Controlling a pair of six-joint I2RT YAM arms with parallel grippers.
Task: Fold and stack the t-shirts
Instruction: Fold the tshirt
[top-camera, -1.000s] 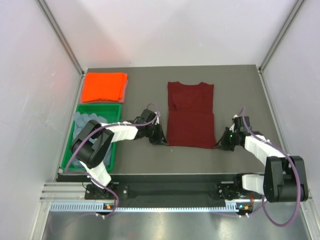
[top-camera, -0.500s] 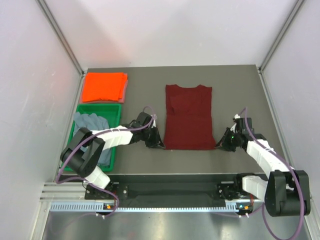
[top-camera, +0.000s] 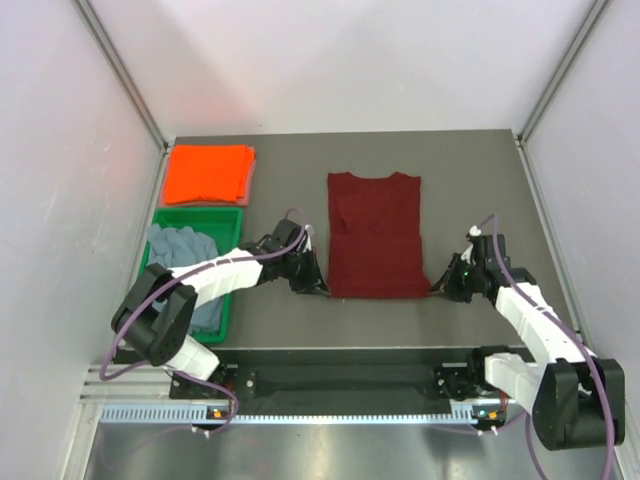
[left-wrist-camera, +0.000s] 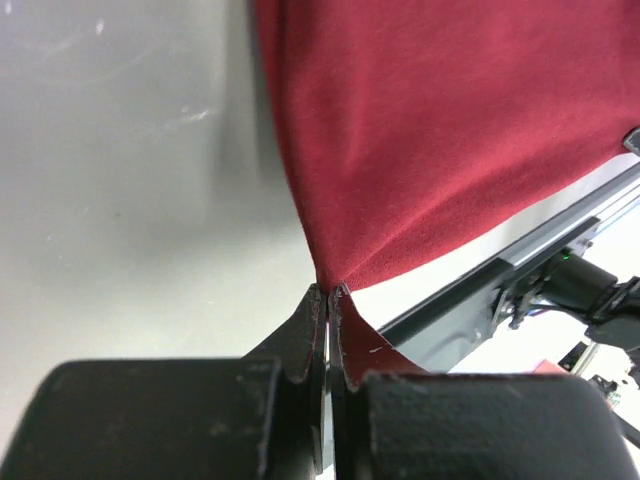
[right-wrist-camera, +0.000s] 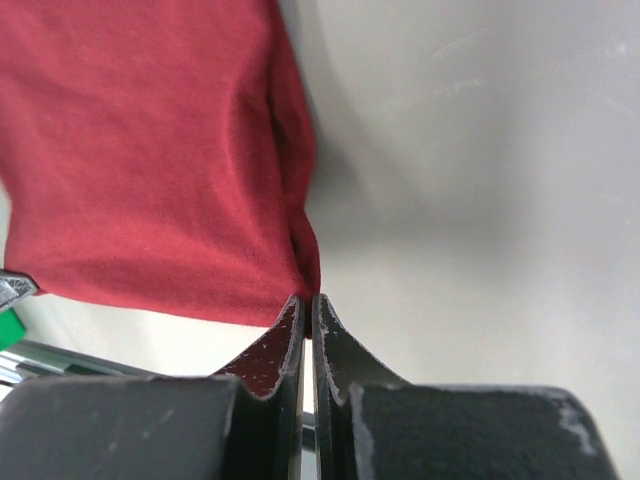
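A dark maroon t-shirt (top-camera: 376, 235) lies flat in the middle of the table, collar at the far end, sides folded in. My left gripper (top-camera: 322, 288) is shut on its near left corner; the cloth (left-wrist-camera: 440, 140) runs up from the fingertips (left-wrist-camera: 318, 300). My right gripper (top-camera: 436, 289) is shut on the near right corner, with the maroon cloth (right-wrist-camera: 150, 150) pinched at the tips. An orange t-shirt (top-camera: 208, 172) lies folded at the far left. A grey-blue t-shirt (top-camera: 185, 250) lies crumpled in the green tray (top-camera: 198, 215).
The green tray stands at the left, just in front of the orange shirt, which rests on a pinkish layer (top-camera: 250, 180). White walls close in both sides. A metal rail (top-camera: 340, 385) runs along the near edge.
Both grippers have lifted the maroon shirt's near hem slightly; the left arm's elbow has swung down and left over the tray.
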